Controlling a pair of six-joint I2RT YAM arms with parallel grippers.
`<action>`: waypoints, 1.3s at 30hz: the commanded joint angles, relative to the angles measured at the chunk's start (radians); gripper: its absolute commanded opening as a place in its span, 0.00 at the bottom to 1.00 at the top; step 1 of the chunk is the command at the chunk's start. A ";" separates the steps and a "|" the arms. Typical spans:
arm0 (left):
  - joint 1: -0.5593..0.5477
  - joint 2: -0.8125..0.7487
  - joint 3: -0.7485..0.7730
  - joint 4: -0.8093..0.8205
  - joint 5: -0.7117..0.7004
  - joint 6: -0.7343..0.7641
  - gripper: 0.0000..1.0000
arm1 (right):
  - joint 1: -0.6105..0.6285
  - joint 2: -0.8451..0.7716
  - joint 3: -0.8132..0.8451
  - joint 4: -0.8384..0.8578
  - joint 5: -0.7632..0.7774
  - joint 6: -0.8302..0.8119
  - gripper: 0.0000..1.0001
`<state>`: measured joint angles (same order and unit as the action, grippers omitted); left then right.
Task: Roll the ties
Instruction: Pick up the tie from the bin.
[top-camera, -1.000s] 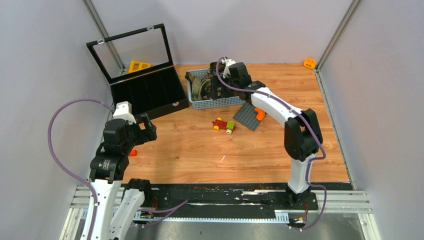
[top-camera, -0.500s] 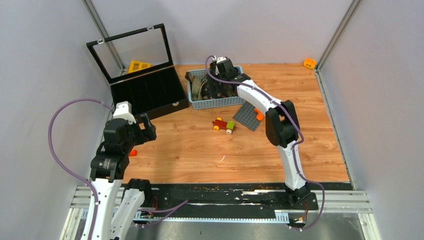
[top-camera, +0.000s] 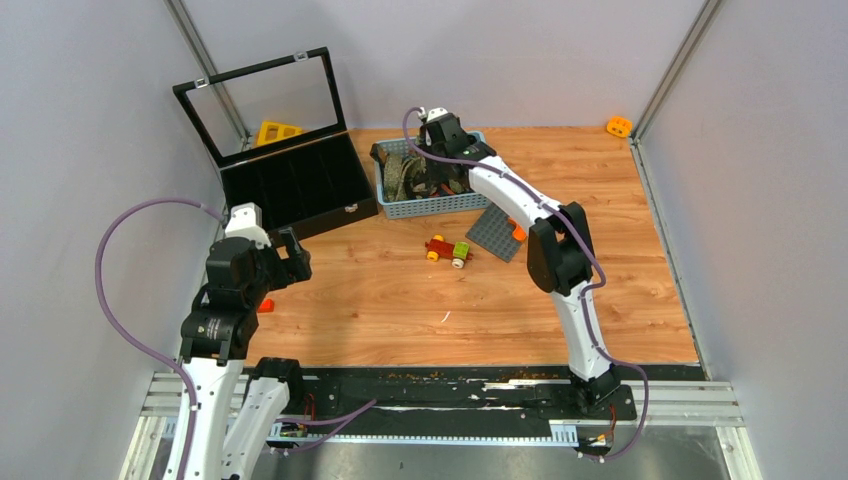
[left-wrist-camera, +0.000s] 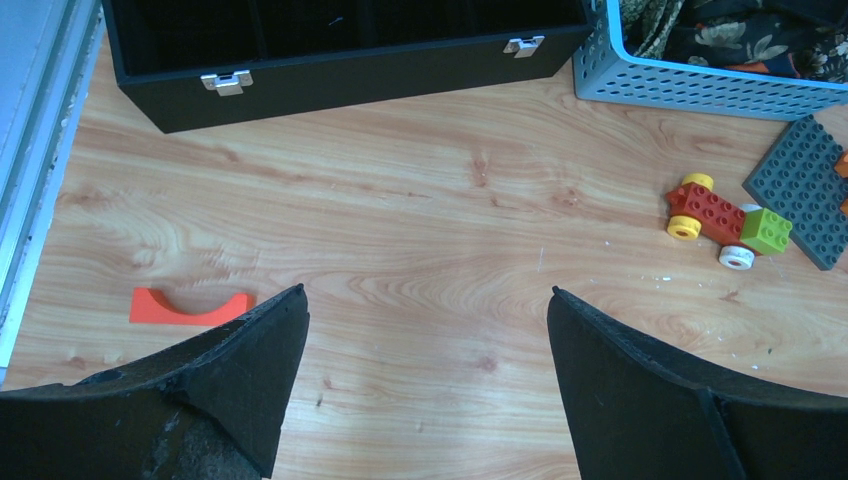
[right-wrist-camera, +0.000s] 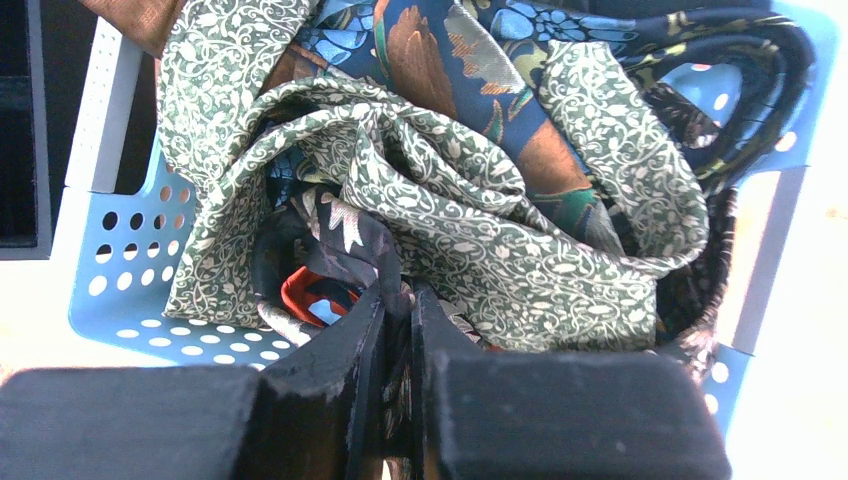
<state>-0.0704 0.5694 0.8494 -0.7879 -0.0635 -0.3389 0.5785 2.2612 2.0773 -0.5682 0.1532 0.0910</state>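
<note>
Black fabric fills the narrow gap between the fingers of the right gripper. Its jaws stand almost together, pinching a fold of the black tie. The gripper reaches down into the blue basket at the far side of the table. All the ties lie heaped in this basket. A green tie with a pale vine print is draped over the black one, and a navy tie with brown leaves lies behind it. The gripper touches only the black tie and the folds just beside it.

The left gripper is wide open and holds nothing. It hangs above bare table near the left edge, touching no object. An orange arch piece lies on the table just left of its left finger. A black box, lid open, stands ahead of it, with the basket just beside the box on the right. A toy car and a grey plate lie near the basket, well apart from this gripper.
</note>
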 joint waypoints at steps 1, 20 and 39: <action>0.007 -0.010 -0.006 0.028 0.010 0.003 0.95 | 0.016 -0.142 0.085 0.002 0.037 -0.039 0.05; 0.006 -0.020 -0.009 0.033 0.016 0.005 0.94 | 0.029 -0.282 0.226 0.022 -0.021 -0.039 0.00; 0.007 -0.014 -0.012 0.035 0.022 0.007 0.94 | 0.173 -0.585 0.193 0.146 -0.086 -0.019 0.00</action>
<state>-0.0704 0.5564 0.8421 -0.7872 -0.0559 -0.3386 0.7383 1.7702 2.2665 -0.5022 0.0998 0.0582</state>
